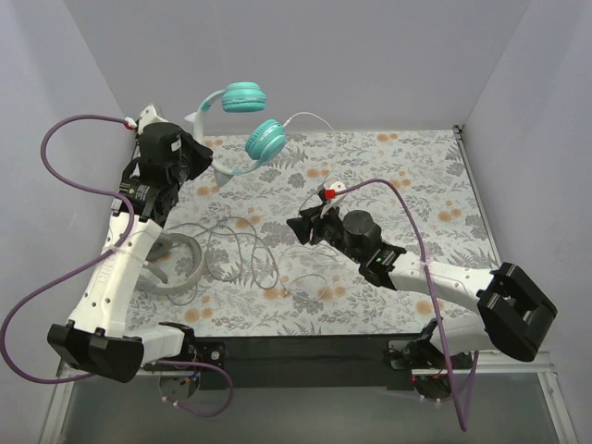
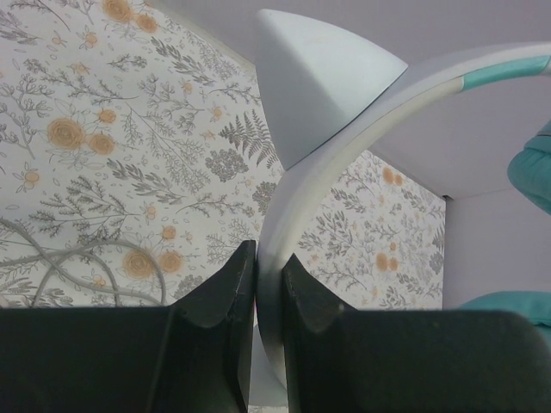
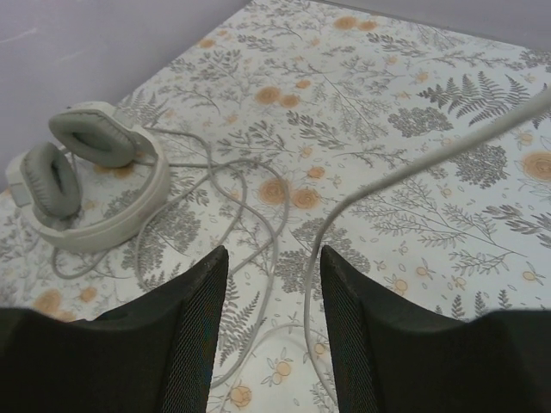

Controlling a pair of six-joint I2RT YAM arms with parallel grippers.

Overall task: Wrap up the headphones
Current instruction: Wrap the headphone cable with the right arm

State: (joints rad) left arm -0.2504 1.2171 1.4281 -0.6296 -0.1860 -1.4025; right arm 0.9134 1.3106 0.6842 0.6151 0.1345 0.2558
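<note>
Two headphone pairs visible. Left gripper pinches teal headphones by the pale headband. Right gripper parted, gripping nothing, thin cable between its fingers.

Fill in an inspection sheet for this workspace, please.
Surface: floral cloth, lying flat.
Job's things: teal headphones lifted by the headband; grey headphones lying on the cloth.
Clutter: nothing seen.
Pincers: left pincer shut on the headband; right pincer open.
Cables: thin grey cord in loose loops; pale cord running down between the right fingers; purple robot cables.
Surroundings: plain lilac walls.
</note>
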